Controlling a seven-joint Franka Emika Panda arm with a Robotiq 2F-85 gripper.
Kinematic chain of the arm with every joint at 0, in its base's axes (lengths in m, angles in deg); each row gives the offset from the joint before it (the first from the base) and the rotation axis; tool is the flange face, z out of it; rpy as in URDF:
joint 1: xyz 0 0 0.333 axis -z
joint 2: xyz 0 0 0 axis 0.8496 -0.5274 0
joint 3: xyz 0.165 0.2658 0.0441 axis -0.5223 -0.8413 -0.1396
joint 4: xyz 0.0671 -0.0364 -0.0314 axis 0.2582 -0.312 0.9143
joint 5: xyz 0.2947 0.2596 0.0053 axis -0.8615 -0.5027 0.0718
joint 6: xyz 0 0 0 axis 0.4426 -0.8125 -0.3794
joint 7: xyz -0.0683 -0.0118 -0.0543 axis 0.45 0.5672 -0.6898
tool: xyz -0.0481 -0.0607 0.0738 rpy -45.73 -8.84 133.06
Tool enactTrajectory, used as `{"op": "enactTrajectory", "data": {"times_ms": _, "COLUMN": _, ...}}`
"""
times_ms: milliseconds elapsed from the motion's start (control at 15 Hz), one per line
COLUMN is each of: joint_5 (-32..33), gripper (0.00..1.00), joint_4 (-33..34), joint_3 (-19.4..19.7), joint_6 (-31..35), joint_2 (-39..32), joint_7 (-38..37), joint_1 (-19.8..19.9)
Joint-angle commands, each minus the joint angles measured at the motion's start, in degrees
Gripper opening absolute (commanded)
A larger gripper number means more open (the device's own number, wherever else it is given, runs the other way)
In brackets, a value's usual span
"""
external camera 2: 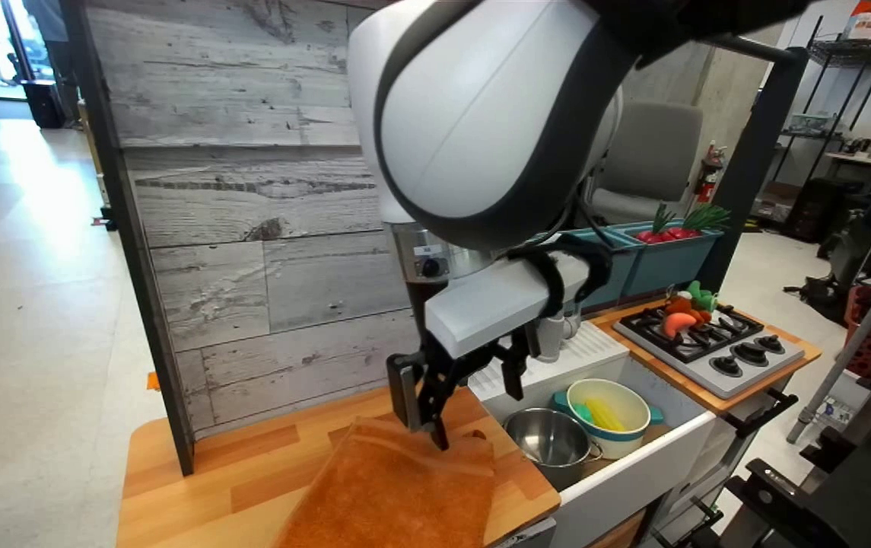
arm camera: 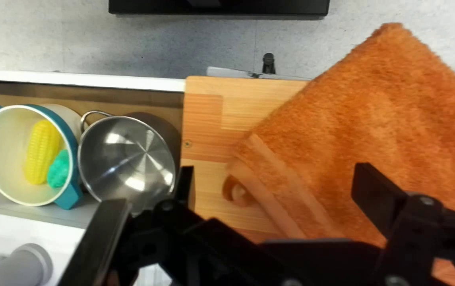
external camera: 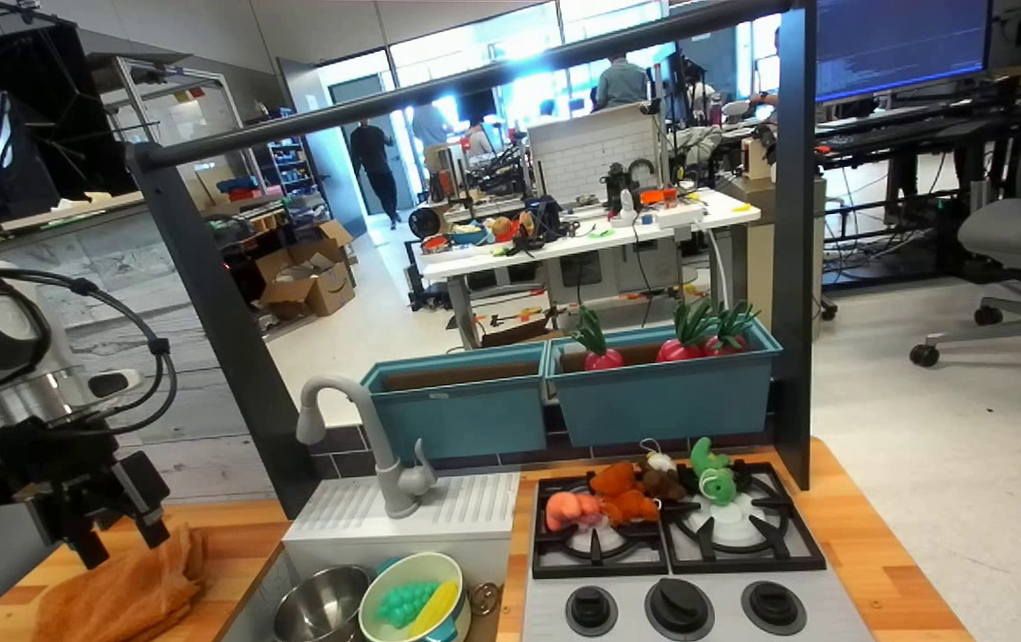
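The black two-fingered gripper [external camera: 120,540] hangs over an orange terry-cloth towel [arm camera: 390,119], its fingers [arm camera: 378,198] spread wide apart. The towel lies below the fingertips on the butcher-block wooden counter [external camera 2: 207,491]; whether a tip brushes the cloth cannot be told. In the wrist view most of the towel stretches ahead of the gripper and to its right, one fuzzy corner reaching past the counter's edge, while a hemmed, curled corner shows in the gap between the fingers. To the gripper's left in that view is the white rectangular sink [external camera 2: 633,476], where a shiny round stainless-steel pot [arm camera: 126,159] stands nearer and a cream round pot with teal rim and handles [arm camera: 0,155] just beyond it. The cream pot holds a yellow plastic ear of corn [arm camera: 42,153] and a bumpy turquoise piece [arm camera: 59,169]. In an exterior view, a grey curved faucet [external camera: 376,437] rises to the right of the gripper, and well beyond it sits a silver stovetop with black grates [external camera: 724,584], bearing a green plush toy [external camera: 717,486]. Behind the gripper in an exterior view stands a whitewashed wood-plank panel [external camera 2: 252,213].
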State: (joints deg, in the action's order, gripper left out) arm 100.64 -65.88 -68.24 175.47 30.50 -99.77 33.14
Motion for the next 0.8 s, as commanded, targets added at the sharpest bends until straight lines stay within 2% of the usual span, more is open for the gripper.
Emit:
{"op": "enactTrajectory", "data": {"times_ms": 0, "joint_5": -1.07, "gripper": 1.0, "joint_4": 8.19, "joint_3": -1.25, "joint_6": -0.9, "joint_2": -6.25, "joint_7": 0.74, "joint_1": -2.4}}
{"op": "enactTrajectory", "data": {"times_ms": 133, "joint_5": -0.73, "gripper": 1.0, "joint_4": 14.23, "joint_3": -0.39, "joint_6": -2.52, "joint_2": -11.82, "joint_7": -0.47, "joint_1": -4.39}}
{"op": "enactTrajectory", "data": {"times_ms": 267, "joint_5": -0.23, "gripper": 1.0, "joint_4": 17.08, "joint_3": 0.02, "joint_6": -4.11, "joint_2": -14.93, "joint_7": 0.31, "joint_1": -5.56}}
{"op": "enactTrajectory", "data": {"times_ms": 333, "joint_5": -0.78, "gripper": 1.0, "joint_4": 11.3, "joint_3": -0.31, "joint_6": -1.32, "joint_2": -10.47, "joint_7": -0.06, "joint_1": -4.86}}
{"op": "enactTrajectory", "data": {"times_ms": 533, "joint_5": -0.82, "gripper": 1.0, "joint_4": 15.08, "joint_3": -0.07, "joint_6": -1.7, "joint_2": -14.8, "joint_7": 0.0, "joint_1": -5.53}}
{"op": "enactTrajectory", "data": {"times_ms": 733, "joint_5": -3.66, "gripper": 1.0, "joint_4": 18.2, "joint_3": -0.52, "joint_6": -1.94, "joint_2": -18.64, "joint_7": -1.17, "joint_1": -3.74}}
